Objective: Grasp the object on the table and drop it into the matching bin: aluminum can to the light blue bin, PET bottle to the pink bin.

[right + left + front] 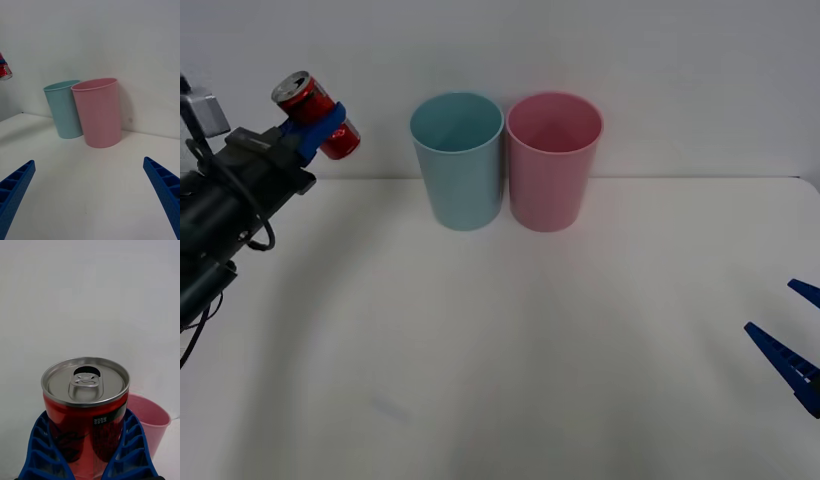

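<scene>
The aluminum can (85, 416), clamped between the blue fingers (129, 450) of the left gripper (88, 461), carries 1 small black label on its red side with 4 white Korean characters reading "영양정보". A dark printed scrawl lower on the red side is not legible. The embossed marks on the pull tab are too small to read.
</scene>
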Controlling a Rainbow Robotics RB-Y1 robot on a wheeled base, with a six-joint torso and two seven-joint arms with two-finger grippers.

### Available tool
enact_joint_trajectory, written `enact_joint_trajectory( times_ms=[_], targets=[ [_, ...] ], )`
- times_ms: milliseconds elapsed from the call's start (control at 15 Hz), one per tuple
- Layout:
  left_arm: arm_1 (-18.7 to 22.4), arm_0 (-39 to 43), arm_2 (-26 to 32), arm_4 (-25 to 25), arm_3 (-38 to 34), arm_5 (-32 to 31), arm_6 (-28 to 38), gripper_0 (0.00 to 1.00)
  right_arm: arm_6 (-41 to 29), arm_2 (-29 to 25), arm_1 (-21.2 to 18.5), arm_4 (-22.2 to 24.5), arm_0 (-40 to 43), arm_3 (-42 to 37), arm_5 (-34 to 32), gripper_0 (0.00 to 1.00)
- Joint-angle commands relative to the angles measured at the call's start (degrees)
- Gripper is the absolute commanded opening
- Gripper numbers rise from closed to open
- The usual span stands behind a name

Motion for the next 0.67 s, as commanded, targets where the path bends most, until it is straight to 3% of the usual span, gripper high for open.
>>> enact_joint_trajectory(
  times_ms=[67,667],
  targets=[
    [0.0,-6.9,-0.5,-2.2,7.4,-1.4,-2.1,0.00,0.0,0.0,0.0,0.0,0.0,0.0,0.0,1.00],
    [-0.8,-29.5,-4.0,-8.4,33.6,-3.4,-7.0,0.00,0.0,0.0,0.0,0.0,0.0,0.0,0.0,1.00]
  ],
)
